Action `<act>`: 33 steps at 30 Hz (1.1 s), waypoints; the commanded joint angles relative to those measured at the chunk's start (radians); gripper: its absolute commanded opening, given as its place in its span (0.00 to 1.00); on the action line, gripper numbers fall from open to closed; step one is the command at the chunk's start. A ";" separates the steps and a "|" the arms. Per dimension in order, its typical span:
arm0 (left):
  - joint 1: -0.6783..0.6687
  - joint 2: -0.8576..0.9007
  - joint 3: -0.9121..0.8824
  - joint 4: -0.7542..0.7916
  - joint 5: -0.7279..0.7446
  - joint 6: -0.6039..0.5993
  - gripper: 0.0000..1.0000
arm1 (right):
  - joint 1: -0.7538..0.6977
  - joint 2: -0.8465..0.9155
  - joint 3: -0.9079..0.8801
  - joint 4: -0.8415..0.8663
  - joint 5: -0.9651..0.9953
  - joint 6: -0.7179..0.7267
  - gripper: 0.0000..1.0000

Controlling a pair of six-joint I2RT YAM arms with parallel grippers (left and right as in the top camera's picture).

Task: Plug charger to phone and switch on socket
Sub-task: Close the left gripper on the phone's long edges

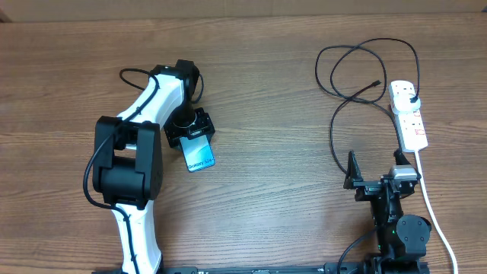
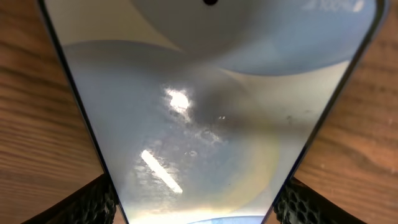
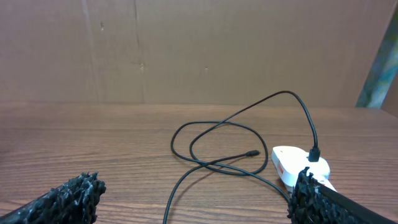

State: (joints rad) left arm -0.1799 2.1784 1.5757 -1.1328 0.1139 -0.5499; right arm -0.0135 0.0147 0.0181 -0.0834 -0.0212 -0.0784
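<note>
Overhead: phone [image 1: 199, 154] lies left, socket [image 1: 409, 114] far right.
Left gripper [image 1: 195, 137]: clamped on phone's edges.
Right gripper [image 1: 377, 181]: spread wide, empty.
Charger [image 1: 332, 133]: plugged into socket, tip loose.

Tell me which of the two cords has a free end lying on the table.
The thin black charger: its connector tip lies loose on the table. The thick white cord runs from the socket off the frame.

The phone [image 2: 211, 112] fills the view between black fingertips [image 2: 93, 202], wooden table [image 2: 31, 124] either side
</note>
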 commanded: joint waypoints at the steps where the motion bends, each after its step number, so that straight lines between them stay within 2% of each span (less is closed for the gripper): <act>1: -0.032 0.017 -0.017 0.093 -0.105 -0.008 0.74 | -0.006 -0.012 -0.011 0.003 0.005 -0.002 1.00; 11: -0.077 0.018 -0.176 0.227 -0.166 -0.007 1.00 | -0.006 -0.012 -0.011 0.003 0.005 -0.002 1.00; 17: -0.077 0.018 -0.217 0.251 -0.165 0.044 1.00 | -0.006 -0.012 -0.011 0.003 0.005 -0.002 1.00; 20: -0.077 0.018 -0.217 0.244 -0.147 0.098 0.98 | -0.006 -0.012 -0.011 0.002 0.005 -0.002 1.00; 25: -0.077 0.018 -0.217 0.237 -0.113 0.108 0.92 | -0.006 -0.012 -0.011 0.002 0.005 -0.002 1.00; 33: -0.077 0.018 -0.217 0.220 -0.083 0.071 0.74 | -0.006 -0.012 -0.011 0.003 0.005 -0.002 1.00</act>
State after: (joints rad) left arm -0.2539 2.0907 1.4349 -0.8959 -0.0196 -0.4713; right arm -0.0135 0.0147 0.0181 -0.0830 -0.0216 -0.0784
